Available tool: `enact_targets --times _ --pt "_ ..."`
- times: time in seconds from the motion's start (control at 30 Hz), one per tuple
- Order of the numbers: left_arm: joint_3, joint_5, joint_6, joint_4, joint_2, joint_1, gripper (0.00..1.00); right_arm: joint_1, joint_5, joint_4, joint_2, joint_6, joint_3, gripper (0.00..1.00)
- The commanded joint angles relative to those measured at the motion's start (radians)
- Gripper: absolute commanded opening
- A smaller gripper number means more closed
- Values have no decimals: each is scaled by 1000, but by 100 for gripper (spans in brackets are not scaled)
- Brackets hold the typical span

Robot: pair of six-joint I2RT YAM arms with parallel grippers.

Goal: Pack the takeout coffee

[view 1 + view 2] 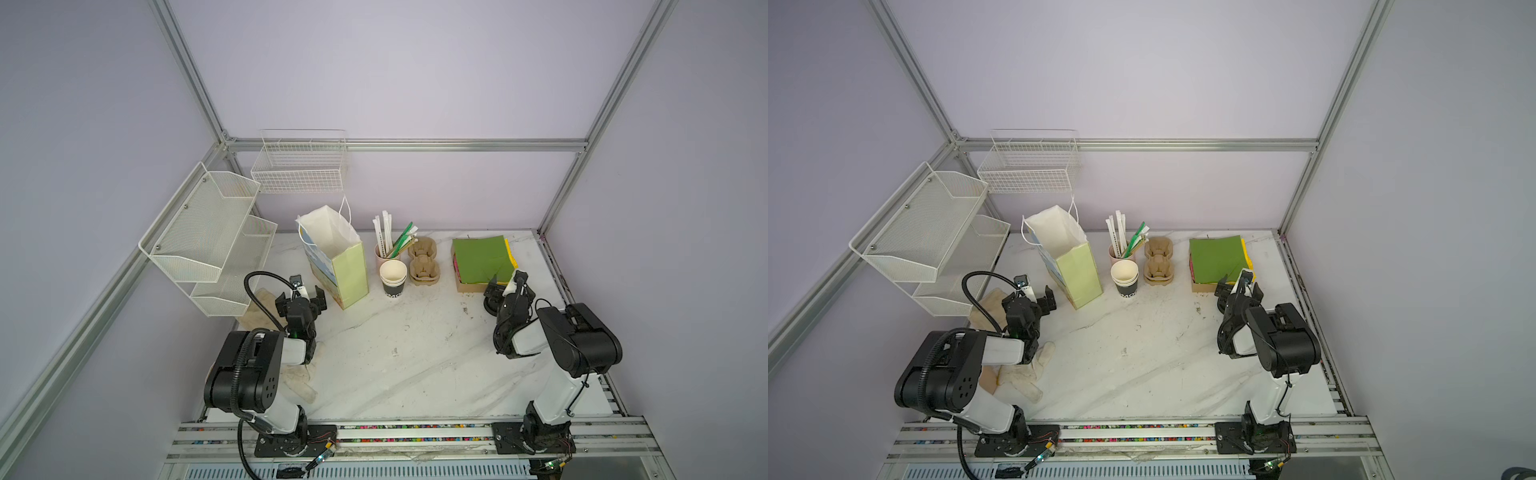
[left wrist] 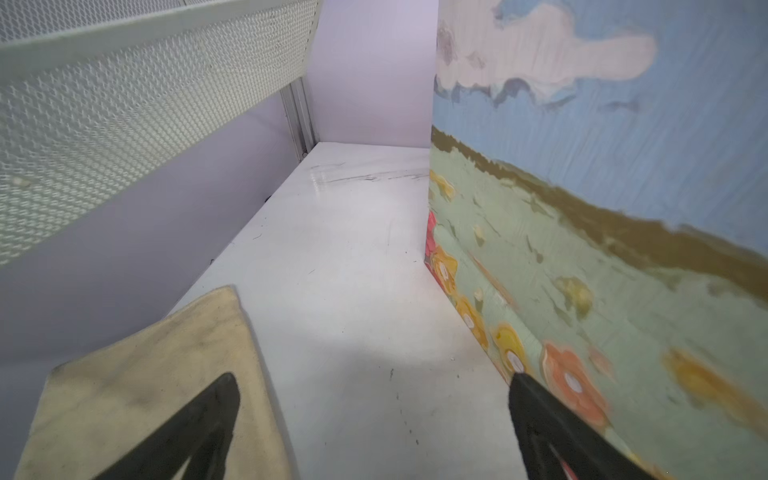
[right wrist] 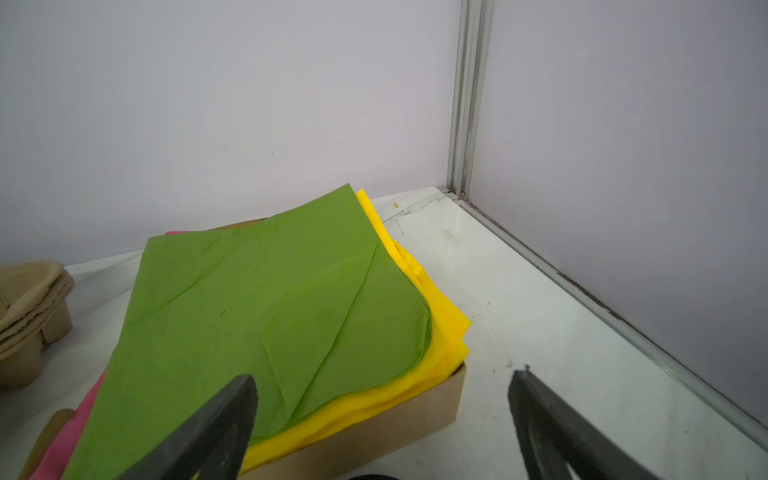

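Marble-look table [image 1: 399, 365], scuffed. Back row, L to R: open paper bag [image 1: 352, 270] w/ green side, upright; pink cup of straws [image 1: 380, 254] w/ lidless black cup [image 1: 393, 280] just in front; stacked pulp carriers [image 1: 423, 261]; cardboard box [image 1: 468, 286] of green, yellow, pink sheets [image 1: 482, 257]. Mesh shelf [image 1: 208, 232] & wire basket [image 1: 299, 170] on walls. Beige cloth [image 2: 145, 395] near bag

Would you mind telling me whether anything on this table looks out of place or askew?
Two things. A grubby cream glove lies on the table beside the left arm, unrelated to the packing items. The green tissue sheets sit askew on the stack in the cardboard box. Nothing looks spilled.
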Motion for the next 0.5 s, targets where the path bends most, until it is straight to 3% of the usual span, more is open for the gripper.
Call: enact_targets --times 0.0,0.47 --pt "-30 8 15 57 -1 0 100 -6 -9 44 -7 -15 13 97" --pt "-29 8 15 57 -1 0 100 -6 -7 46 -7 -16 12 97"
